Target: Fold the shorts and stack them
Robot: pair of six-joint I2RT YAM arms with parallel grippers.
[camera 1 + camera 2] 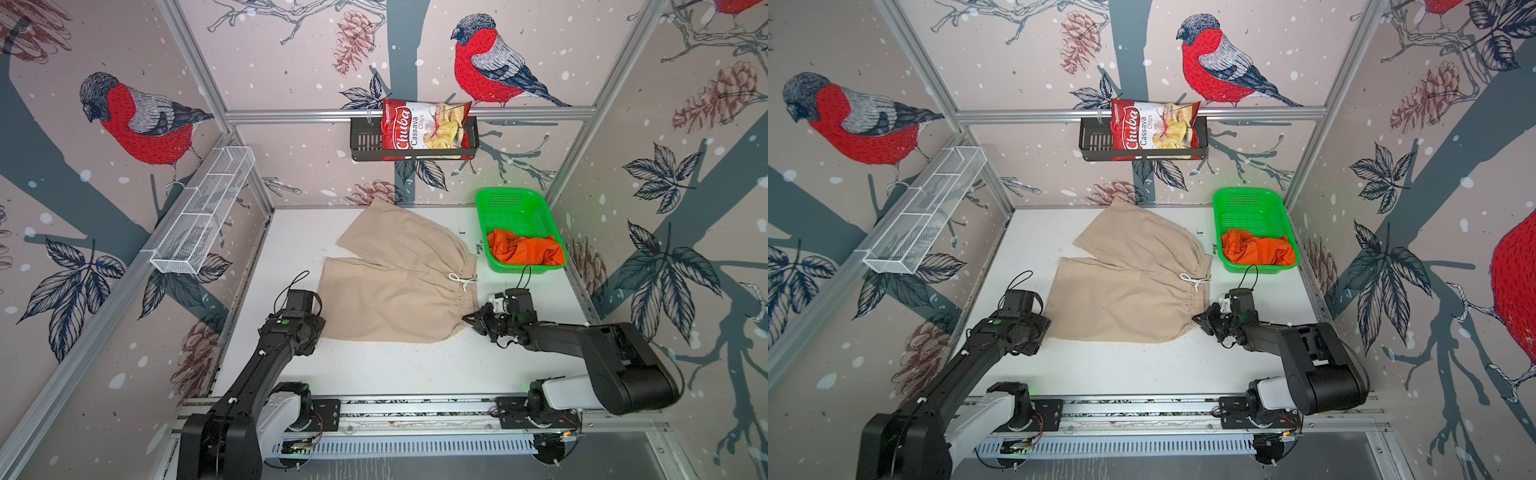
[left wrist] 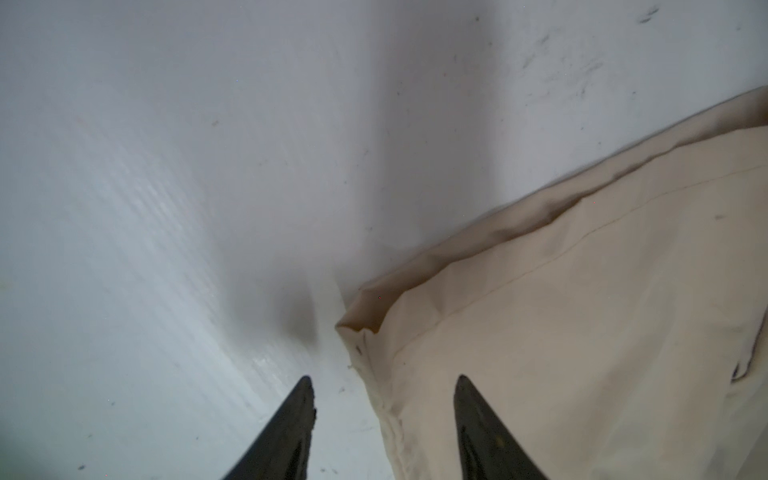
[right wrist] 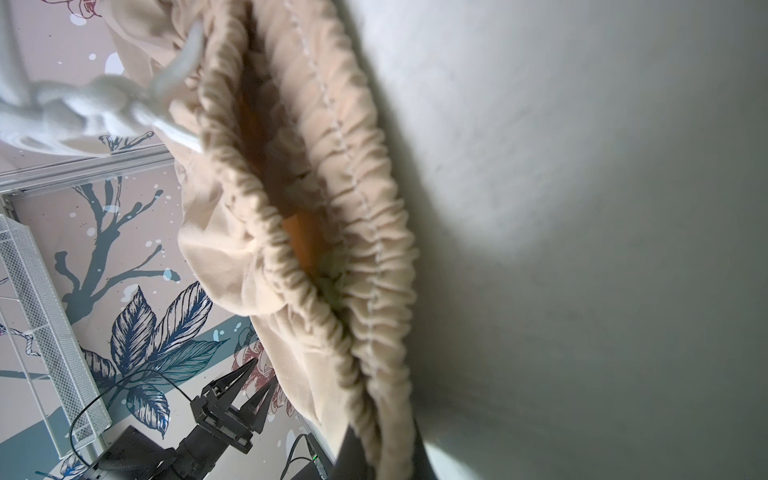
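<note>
Arrangement on the white table [image 1: 415,374]. Nearest, the left gripper [image 2: 382,378] stood with jaws apart, straddling the hem corner of the beige shorts [image 1: 395,299], one fingertip over cloth, one over bare table. The right gripper [image 1: 468,321] was clamped on the gathered waistband corner of that pair, which lay spread flat between both grippers. Beyond the right gripper, the orange shorts [image 1: 525,251] lay crumpled in the green basket [image 1: 509,208].

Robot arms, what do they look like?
The left arm and right arm are chunky and black, with white base joints. The left gripper has two pointed black fingers; the right gripper is black too. Thin black cables loop by each wrist. A green dot marks the left arm.
</note>
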